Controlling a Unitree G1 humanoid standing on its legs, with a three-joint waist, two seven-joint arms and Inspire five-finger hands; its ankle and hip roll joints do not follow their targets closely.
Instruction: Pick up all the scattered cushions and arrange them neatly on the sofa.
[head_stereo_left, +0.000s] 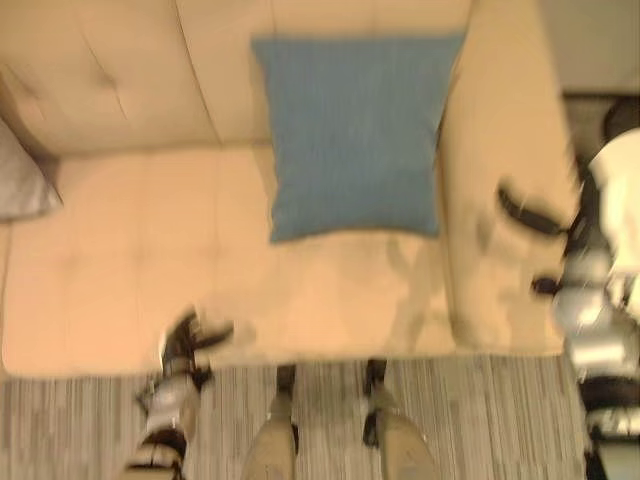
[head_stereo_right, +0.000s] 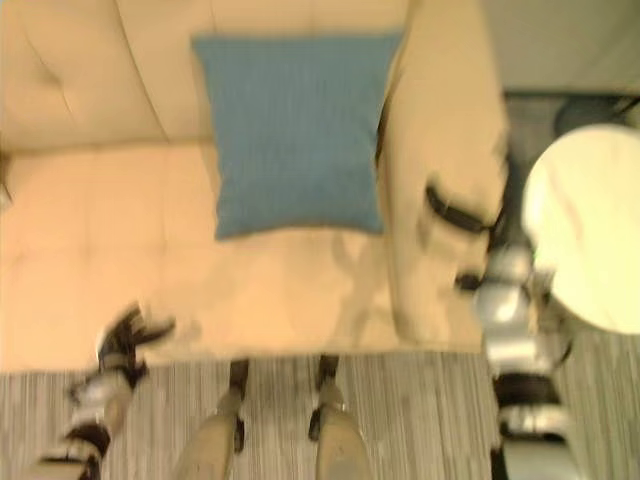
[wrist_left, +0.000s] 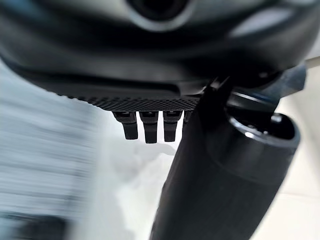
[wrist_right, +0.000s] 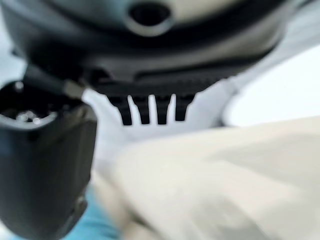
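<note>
Head views look down on a tan sofa (head_stereo_left: 130, 270) with a tufted backrest at 12 o'clock and a flat seat below it. A blue cushion (head_stereo_left: 352, 135) stands propped against the backrest toward the sofa's right end, its lower edge resting on the seat, its right edge just beside the right armrest (head_stereo_left: 495, 200). The cushion sits square, not visibly tilted.

At 9 o'clock a grey cushion (head_stereo_left: 22, 180) lies at the sofa's left end; it is cut off by the frame edge, so its full shape and how it rests cannot be made out.

Left hand (head_stereo_left: 190, 338) sits at about 7 o'clock over the seat's front edge, well apart from the blue cushion. In the left wrist view the fingers (wrist_left: 145, 127) run out straight in a row, holding nothing. Contact with the seat cannot be told.

Right hand (head_stereo_left: 535, 222) is at 3 o'clock over the outer part of the right armrest. In the right wrist view its fingers (wrist_right: 150, 111) extend straight and spread, with pale upholstery below them; nothing is held.

A striped rug (head_stereo_left: 80, 420) covers the floor at 6 o'clock in front of the sofa. A round pale table (head_stereo_right: 590, 225) stands at 3 o'clock beside the armrest, partly cut off.
</note>
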